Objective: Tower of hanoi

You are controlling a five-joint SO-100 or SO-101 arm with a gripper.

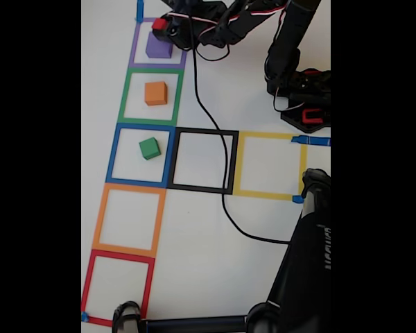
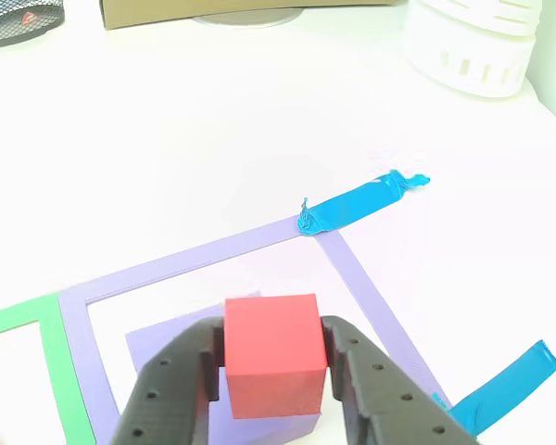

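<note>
Red cube (image 2: 271, 354) clamped between the two black jaws of the gripper (image 2: 271, 366) in the other view, one jaw pressed to each side face, top face free. Directly under it, touching or nearly so (can't tell which), purple cube (image 2: 171, 336), inside the purple tape square (image 2: 190, 262). Blue tape strip (image 2: 363, 204) at that square's far corner, a second at lower right.

Fixed view, near to far: red tape square (image 1: 118, 286) at bottom, then orange tape square (image 1: 129, 218), both w/o cubes. Next, green cube (image 1: 150, 148) in the blue tape square (image 1: 140, 155); beside it to the right, black and yellow outlines. Farther, orange cube (image 1: 155, 93) in the green tape square (image 1: 152, 96). At top, purple cube w/ red cube at its upper-left edge, gripper on it.

Count: 4 cubes, 1 each of red, green, orange, purple. 7 tape squares.

Arm (image 1: 222, 24) stretched across top of fixed view from base (image 1: 301, 90) at right, reaching left, black cable trailing down over the tabletop (image 1: 194, 263).
</note>
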